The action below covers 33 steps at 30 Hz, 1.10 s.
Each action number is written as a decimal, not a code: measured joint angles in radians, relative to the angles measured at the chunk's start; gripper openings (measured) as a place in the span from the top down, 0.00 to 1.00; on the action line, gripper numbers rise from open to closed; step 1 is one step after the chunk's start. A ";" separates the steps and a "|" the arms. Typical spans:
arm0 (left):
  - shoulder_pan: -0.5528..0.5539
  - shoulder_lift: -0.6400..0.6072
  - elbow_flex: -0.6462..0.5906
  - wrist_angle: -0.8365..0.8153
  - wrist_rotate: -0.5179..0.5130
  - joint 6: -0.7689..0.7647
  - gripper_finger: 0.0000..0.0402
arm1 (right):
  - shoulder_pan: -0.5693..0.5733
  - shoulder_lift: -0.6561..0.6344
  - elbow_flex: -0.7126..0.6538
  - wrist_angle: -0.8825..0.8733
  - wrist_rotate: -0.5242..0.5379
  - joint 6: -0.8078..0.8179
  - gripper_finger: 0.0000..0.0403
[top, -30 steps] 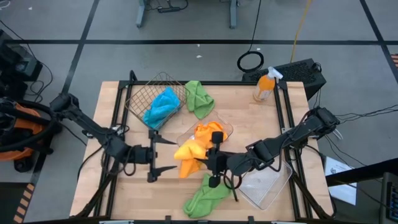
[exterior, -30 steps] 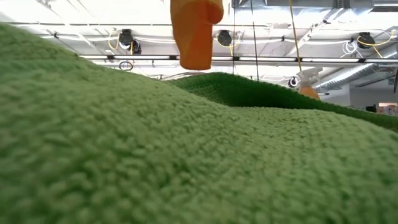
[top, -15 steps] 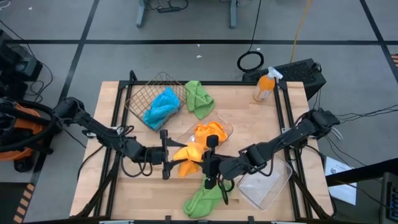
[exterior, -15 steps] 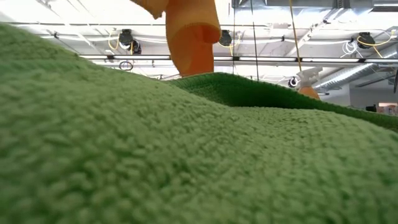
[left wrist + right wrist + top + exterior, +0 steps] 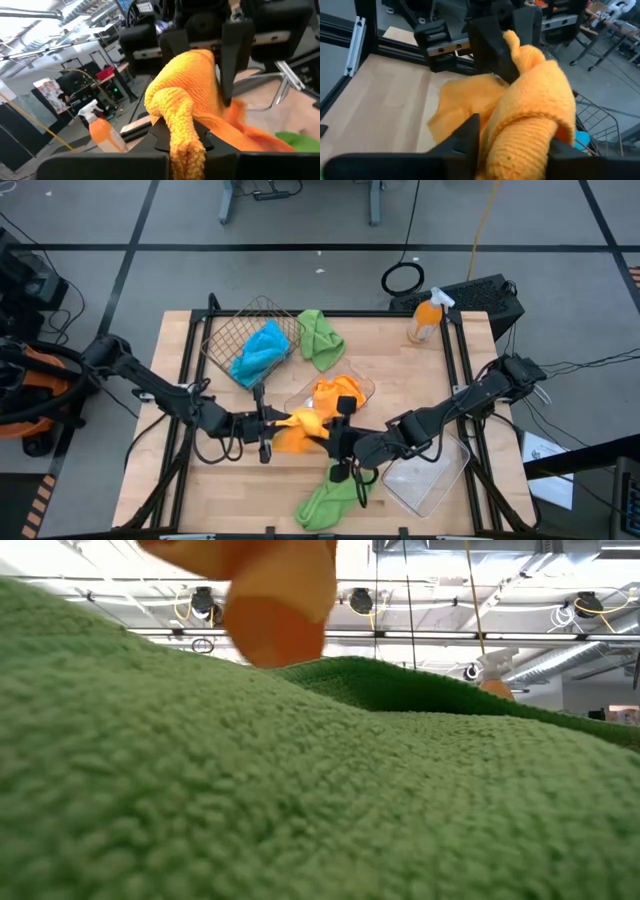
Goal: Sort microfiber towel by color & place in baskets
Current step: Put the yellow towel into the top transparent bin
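Both claws grasp same orange towel [image 5: 298, 432], lifted mid-table beside clear tray [image 5: 362, 387]: left claw [image 5: 266, 430] clamped on one end, right claw [image 5: 338, 442] opening on other. Risk: opposed pulling stretches cloth, one grip slips, towel drops short of tray.

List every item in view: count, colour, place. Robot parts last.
Fuzzy microfiber cloths: two orange, one held between both hands at table centre, one in the middle clear tray; two lime green, one beside the wire basket, one at the near edge; blue in the wire basket.
Dark wire-mesh basket: one, far left.
Clear plastic trays: two, centre and near right.
Orange spray bottle: one, far right corner.
Left hand: shut on the held orange cloth.
Right hand: opening on the same cloth.
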 joint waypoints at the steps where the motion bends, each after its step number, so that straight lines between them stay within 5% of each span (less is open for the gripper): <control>1: 0.000 -0.006 0.000 -0.021 0.000 0.000 0.96 | 0.000 0.000 0.000 0.001 0.000 -0.007 0.72; 7: 0.000 -0.026 0.000 -0.057 0.008 0.004 0.97 | -0.002 -0.001 0.000 0.001 0.018 -0.032 0.61; 12: 0.000 -0.029 0.000 -0.048 0.079 0.049 0.97 | -0.002 -0.002 0.000 -0.014 0.211 0.065 0.59; 24: 0.035 -0.029 0.000 0.033 0.172 0.227 0.97 | -0.024 0.012 -0.001 -0.097 0.124 0.148 0.41; 28: 0.037 -0.029 0.000 0.032 0.212 0.260 0.97 | -0.037 0.031 -0.001 -0.104 0.125 0.136 0.42; 33: 0.046 -0.029 0.000 -0.016 0.209 0.252 0.97 | -0.039 0.039 -0.001 -0.101 0.127 0.120 0.60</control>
